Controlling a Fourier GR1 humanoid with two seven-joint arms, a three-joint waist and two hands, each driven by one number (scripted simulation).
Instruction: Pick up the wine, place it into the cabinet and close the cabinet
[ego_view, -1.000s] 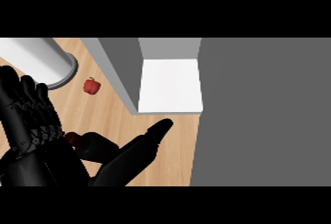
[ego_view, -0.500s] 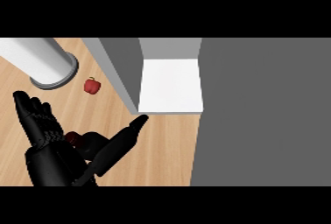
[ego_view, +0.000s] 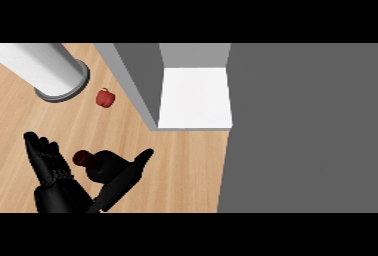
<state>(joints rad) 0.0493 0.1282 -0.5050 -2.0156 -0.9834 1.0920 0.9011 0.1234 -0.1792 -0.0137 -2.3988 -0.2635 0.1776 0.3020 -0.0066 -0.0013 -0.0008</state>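
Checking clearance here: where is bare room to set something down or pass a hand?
Bare wood lies between the wine and the cabinet's white shelf, itself bare. Crowded: the strip between pale cylinder, red pepper and cabinet wall; left hand flanks the wine.

I see my left hand (ego_view: 63, 192) in the lower left of the frame, coming in from the bottom edge, fingers (ego_view: 46, 155) straight and pointing up the frame, thumb (ego_view: 125, 177) stretched up and to the right, a wide gap between them
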